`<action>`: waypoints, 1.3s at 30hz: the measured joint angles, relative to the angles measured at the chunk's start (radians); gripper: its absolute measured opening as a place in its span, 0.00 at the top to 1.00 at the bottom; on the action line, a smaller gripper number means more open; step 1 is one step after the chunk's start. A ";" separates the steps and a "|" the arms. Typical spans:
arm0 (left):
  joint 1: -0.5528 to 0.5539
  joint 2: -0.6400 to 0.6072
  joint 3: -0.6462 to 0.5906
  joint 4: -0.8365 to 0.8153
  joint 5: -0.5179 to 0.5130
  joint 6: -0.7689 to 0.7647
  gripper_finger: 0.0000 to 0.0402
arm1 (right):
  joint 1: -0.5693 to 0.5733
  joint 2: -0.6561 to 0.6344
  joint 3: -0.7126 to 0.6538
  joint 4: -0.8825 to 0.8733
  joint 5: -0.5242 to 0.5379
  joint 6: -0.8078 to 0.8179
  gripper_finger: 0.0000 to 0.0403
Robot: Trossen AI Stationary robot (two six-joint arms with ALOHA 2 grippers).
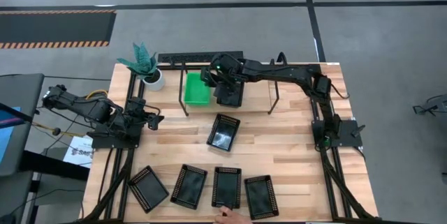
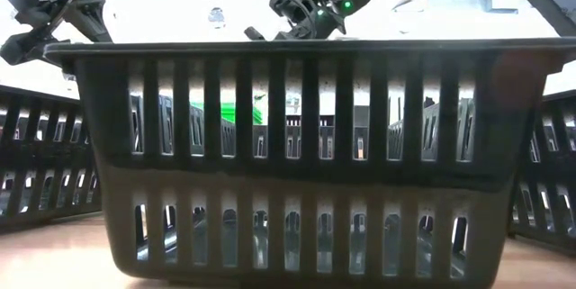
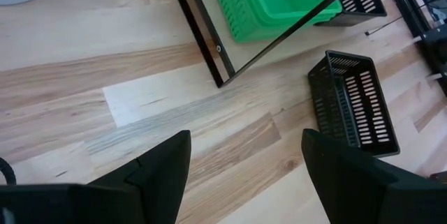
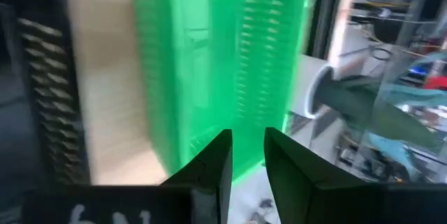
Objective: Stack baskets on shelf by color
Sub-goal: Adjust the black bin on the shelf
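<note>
The right gripper [image 1: 215, 72] is hovering over the low black-tube shelf [image 1: 272, 95], fingers nearly closed and holding nothing, beside a bright green plastic mesh basket [image 1: 195, 88] and a black mesh basket [image 1: 230, 93]. The left gripper [image 3: 244, 161] is waiting wide open and empty at the wooden table's [image 1: 286, 147] left side

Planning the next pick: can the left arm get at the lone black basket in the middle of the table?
Probably yes: the left gripper is open and empty, and only bare table lies between it and the black basket.
</note>
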 joint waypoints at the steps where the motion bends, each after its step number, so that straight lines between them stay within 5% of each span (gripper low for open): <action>1: 0.000 0.000 0.000 0.000 0.000 0.000 0.35 | 0.002 0.000 0.001 0.004 0.002 0.000 0.74; 9: 0.000 0.000 0.000 0.002 0.000 -0.001 0.35 | 0.001 0.002 0.001 0.002 0.051 0.011 0.76; 12: 0.000 0.000 0.000 0.003 0.002 -0.002 0.35 | 0.001 -0.034 0.009 -0.022 0.092 0.132 0.76; 17: 0.000 0.000 0.000 0.008 0.018 -0.009 0.35 | 0.030 -0.141 0.016 -0.054 0.379 0.721 0.76; 21: 0.000 0.000 0.000 0.010 0.019 -0.011 0.35 | 0.044 -0.230 0.015 -0.269 0.572 1.224 0.76; 26: 0.000 0.000 0.000 0.012 0.019 -0.030 0.35 | 0.022 -0.292 0.016 -0.609 0.513 1.891 0.76; 29: 0.000 0.000 0.000 0.012 0.022 -0.034 0.35 | 0.015 -0.277 0.014 -0.739 0.449 2.133 0.76; 39: 0.000 0.000 0.000 0.011 0.039 -0.035 0.35 | 0.003 -0.108 0.013 -0.830 0.430 2.217 0.76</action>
